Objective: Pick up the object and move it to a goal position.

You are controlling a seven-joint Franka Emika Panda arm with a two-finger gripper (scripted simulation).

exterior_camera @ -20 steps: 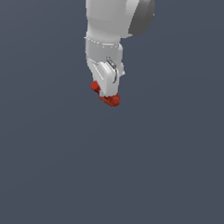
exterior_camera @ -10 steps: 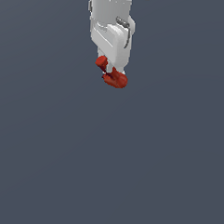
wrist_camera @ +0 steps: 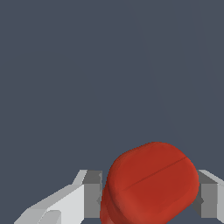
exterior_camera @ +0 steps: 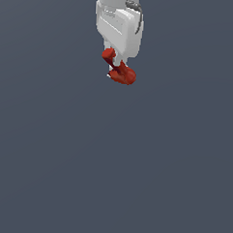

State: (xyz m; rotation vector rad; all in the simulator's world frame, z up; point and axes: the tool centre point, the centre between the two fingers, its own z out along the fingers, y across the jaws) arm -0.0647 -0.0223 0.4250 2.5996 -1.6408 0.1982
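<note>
The object [exterior_camera: 121, 73] is a small red L-shaped piece with a chunky rounded body and a narrower handle. It hangs under the white arm near the top of the exterior view. My gripper [exterior_camera: 117, 70] is shut on it, and most of the fingers are hidden behind the red object. In the wrist view the red object [wrist_camera: 151, 183] fills the space between the two grey-white fingers [wrist_camera: 89, 194], which press on either side of it.
A plain dark grey surface [exterior_camera: 114, 166] fills the scene around and below the arm. No other objects or edges show.
The arm has risen toward the exterior view's top and drifted slightly to its right, carrying the red object with it. More of the red piece now shows below the hand.
</note>
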